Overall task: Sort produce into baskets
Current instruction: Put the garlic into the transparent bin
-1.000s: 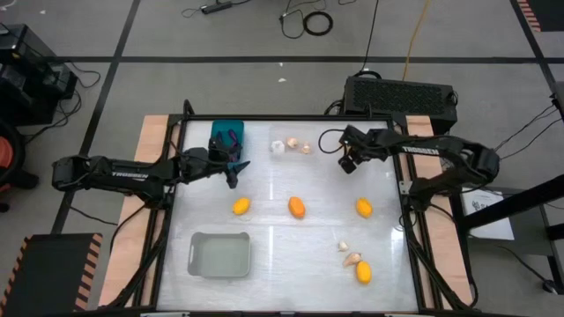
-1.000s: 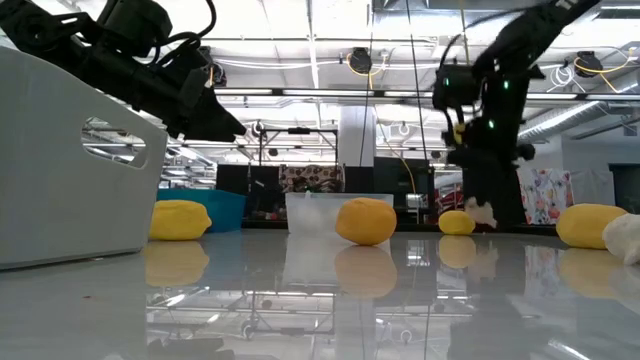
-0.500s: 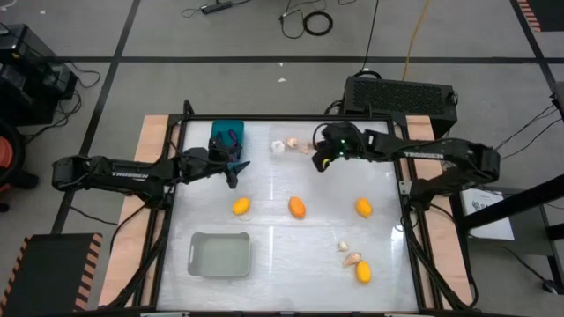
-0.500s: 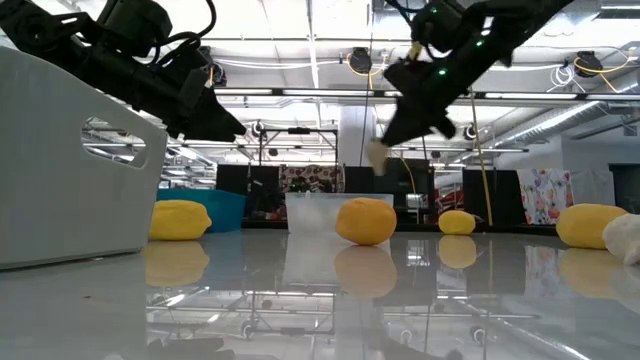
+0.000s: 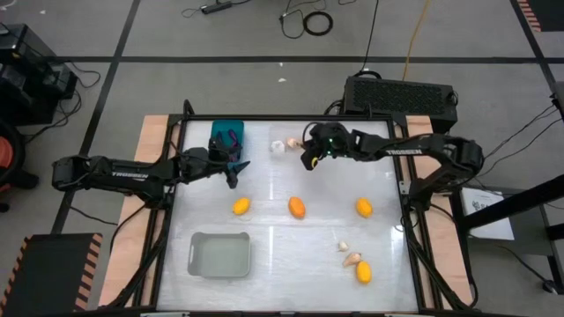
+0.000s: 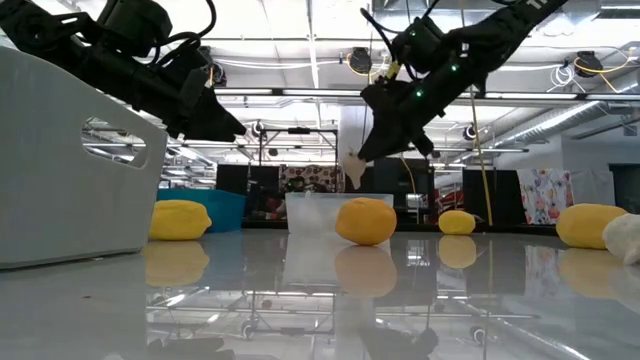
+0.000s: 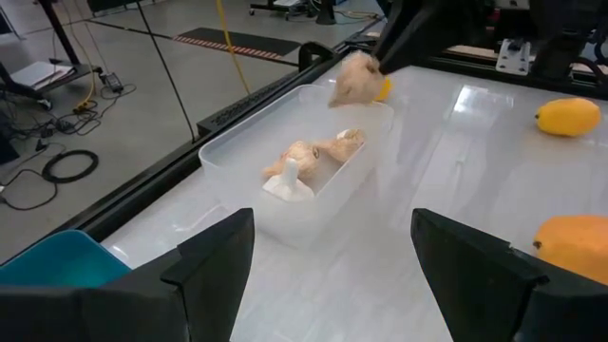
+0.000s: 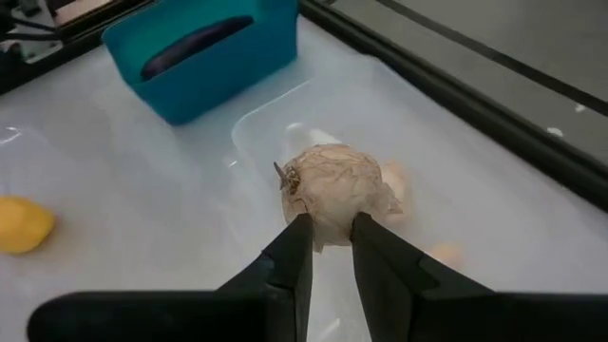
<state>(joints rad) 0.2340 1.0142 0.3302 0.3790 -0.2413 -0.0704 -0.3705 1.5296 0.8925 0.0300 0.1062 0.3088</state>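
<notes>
We see the right gripper (image 8: 328,249) closed on a pale garlic bulb (image 8: 334,195), which sits pinched between its two fingertips (image 8: 296,245) and bulges out just beyond them. In the high view this gripper (image 5: 307,162) hangs above the far middle of the table (image 5: 282,211), just right of the clear bin (image 5: 289,146). From table height the bulb (image 6: 353,169) is lifted off the table, above and near the right end of that bin (image 6: 335,212). The left wrist view shows the same bulb (image 7: 356,78) in the air over the far end of the clear bin (image 7: 294,157), with three garlic bulbs (image 7: 313,155) already lying inside.

The left gripper (image 5: 234,165) waits with its fingers spread and empty, near the teal bin (image 5: 226,135) at the far left; a dark purple eggplant (image 8: 195,42) lies in that bin.

Yellow-orange ovals (image 5: 297,207) lie across the middle of the table, another sits near the right front beside two loose garlic bulbs (image 5: 349,256), and the grey bin (image 5: 220,254) stands at the near left.
</notes>
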